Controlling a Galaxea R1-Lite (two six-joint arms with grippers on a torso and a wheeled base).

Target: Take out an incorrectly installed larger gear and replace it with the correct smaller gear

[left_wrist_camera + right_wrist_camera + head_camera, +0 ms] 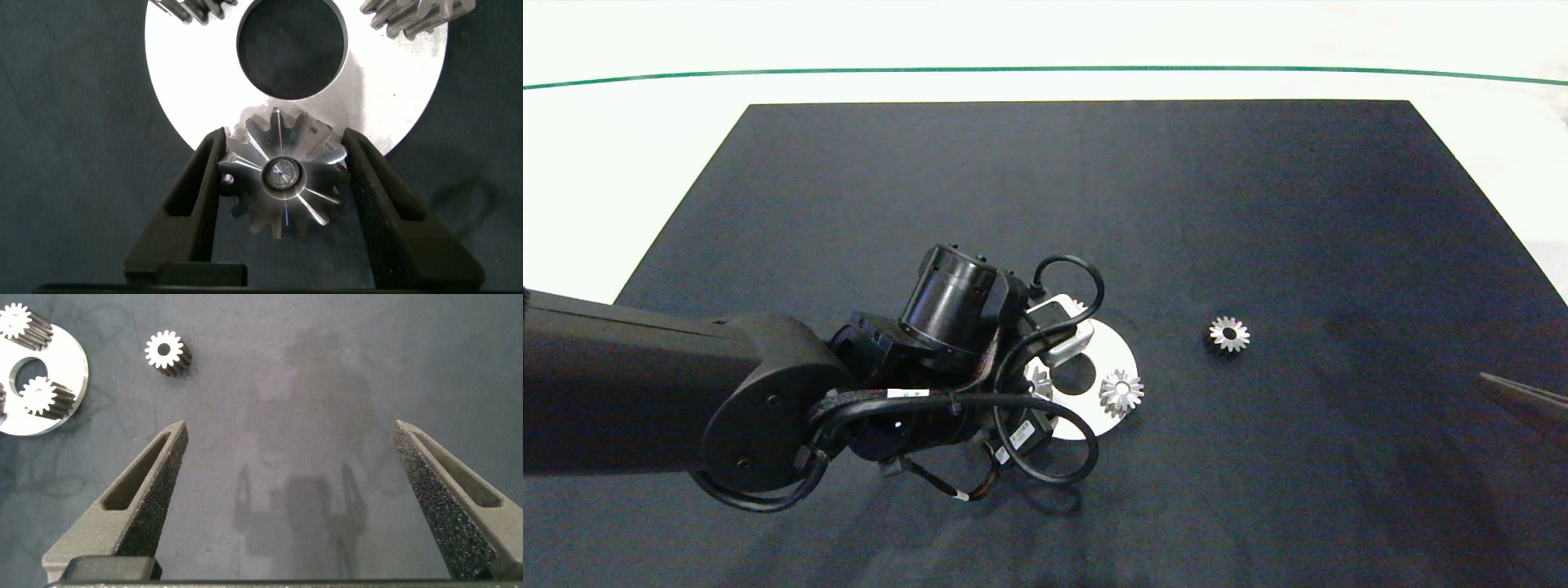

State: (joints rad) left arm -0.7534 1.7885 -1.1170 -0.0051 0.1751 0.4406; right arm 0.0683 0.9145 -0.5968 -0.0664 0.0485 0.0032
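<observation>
Left claw (282, 175) sits low over the near edge of the round plate (196, 90), fingers (196, 196) closed in on both flanks of the larger gear (282, 175). Pads look to be touching the tooth tips; gear not visibly lifted, its hub over a pin at plate edge. Two other gears (417, 12) on the plate's far side, both plainly in view.

Smaller gear (1229, 334) lies alone on the black mat (1258, 204), well right of the plate. Right claw (286, 506) hovers wide open and empty above bare mat at the tabletop's right edge, gear ahead of it.

Risks, as judged:
- Grip bears on pointed teeth, not flat faces. Gear could rotate or pop out sideways on the pull.
- If the pull is off-vertical, gear may bind on the pin and drag the plate with it; the plate looks loose on the mat.
- Plate shifting would move the pin, spoiling later seating of the smaller gear.
- A dropped gear could roll toward the other gears or off the mat.
</observation>
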